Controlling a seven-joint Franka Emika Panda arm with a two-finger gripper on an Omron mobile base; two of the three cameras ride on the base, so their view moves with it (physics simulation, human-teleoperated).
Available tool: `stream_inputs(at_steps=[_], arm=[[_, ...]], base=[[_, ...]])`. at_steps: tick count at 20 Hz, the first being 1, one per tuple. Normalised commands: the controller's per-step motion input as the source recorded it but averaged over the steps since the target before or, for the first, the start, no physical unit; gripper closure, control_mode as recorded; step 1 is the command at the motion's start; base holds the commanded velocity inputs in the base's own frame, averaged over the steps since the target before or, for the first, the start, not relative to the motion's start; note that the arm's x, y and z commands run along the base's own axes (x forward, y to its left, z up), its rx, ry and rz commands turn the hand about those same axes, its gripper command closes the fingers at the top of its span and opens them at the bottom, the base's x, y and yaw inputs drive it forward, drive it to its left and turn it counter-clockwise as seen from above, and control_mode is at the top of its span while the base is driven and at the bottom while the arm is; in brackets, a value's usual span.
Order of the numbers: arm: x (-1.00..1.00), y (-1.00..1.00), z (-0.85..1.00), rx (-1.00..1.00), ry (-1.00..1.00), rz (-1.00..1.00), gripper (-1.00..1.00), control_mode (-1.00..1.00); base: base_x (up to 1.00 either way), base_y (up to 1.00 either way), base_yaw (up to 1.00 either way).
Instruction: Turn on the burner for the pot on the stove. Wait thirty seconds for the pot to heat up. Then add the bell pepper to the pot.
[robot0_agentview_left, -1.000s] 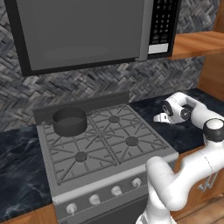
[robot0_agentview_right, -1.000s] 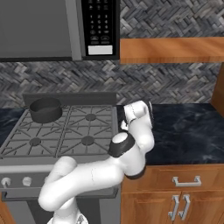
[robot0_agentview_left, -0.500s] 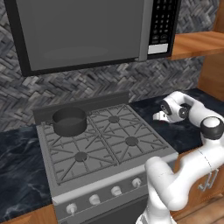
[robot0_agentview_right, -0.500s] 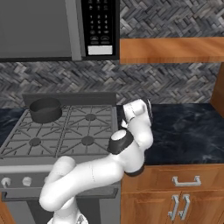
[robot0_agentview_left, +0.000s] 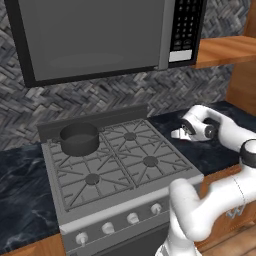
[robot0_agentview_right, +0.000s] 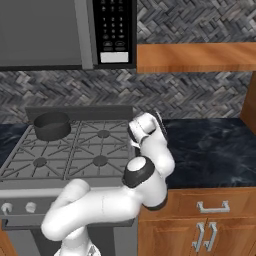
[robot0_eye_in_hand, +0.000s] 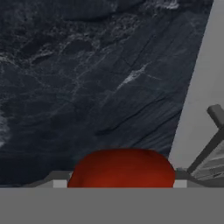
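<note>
The bell pepper, a red rounded lump, is held just above the dark counter. It fills the gap between the two finger tips of my gripper, which is shut on it. In the left base view the gripper is down at the counter just right of the stove. The dark grey pot stands on the back left grate and hides its burner. From the right the pot is far left of my hand.
Pale knobs run along the stove's front. A grey microwave hangs above the range. The stove's grey side and a grate prong are close on the right of the hand view. Dark counter stretches rightward.
The hand has edged slightly higher and leftward over the counter beside the stove. The pot has not moved.
</note>
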Motion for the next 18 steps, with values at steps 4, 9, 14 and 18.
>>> stream_inputs(at_steps=[4, 9, 14, 18], arm=[[-0.03, 0.81, 0.98, -0.13, -0.13, 0.13, 1.00, -1.00], [-0.05, 0.61, 0.98, -0.14, -0.05, 0.12, 1.00, -1.00], [-0.28, 0.56, 0.86, -0.07, 0.01, 0.11, 1.00, -1.00], [-0.33, 0.39, 0.97, -0.09, 0.06, 0.09, 1.00, -1.00]], base=[[0.00, 0.00, 0.00], [0.00, 0.00, 0.00], [0.00, 0.00, 0.00], [0.00, 0.00, 0.00]])
